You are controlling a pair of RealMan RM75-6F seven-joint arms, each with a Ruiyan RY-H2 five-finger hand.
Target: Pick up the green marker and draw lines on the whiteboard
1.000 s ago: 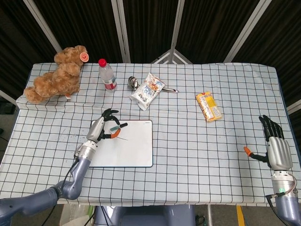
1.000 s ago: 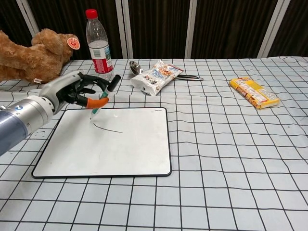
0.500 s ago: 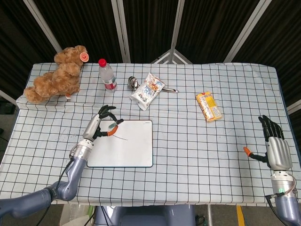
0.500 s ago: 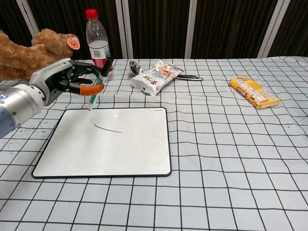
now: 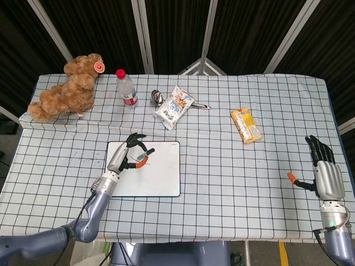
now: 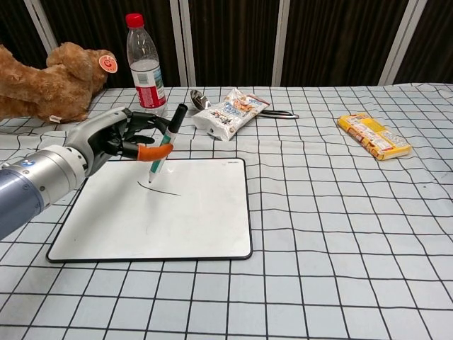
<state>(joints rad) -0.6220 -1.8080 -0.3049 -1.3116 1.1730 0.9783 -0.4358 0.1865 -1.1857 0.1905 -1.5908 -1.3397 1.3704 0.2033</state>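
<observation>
Checked tablecloth (image 6: pixel 340 234), whiteboard (image 6: pixel 198 212) — left hand (image 6: pixel 117 138) grips green marker (image 6: pixel 164 150) near its far-left corner, right hand (image 5: pixel 323 166) spread, unladen

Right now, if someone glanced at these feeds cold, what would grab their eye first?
Most striking is the left hand gripping the green marker with a black cap, tip down over the white rectangular whiteboard, beside one thin dark curved line. Next, the brown teddy bear and the clear red-capped water bottle at the table's far left. The right hand rests idle by the right edge.
</observation>
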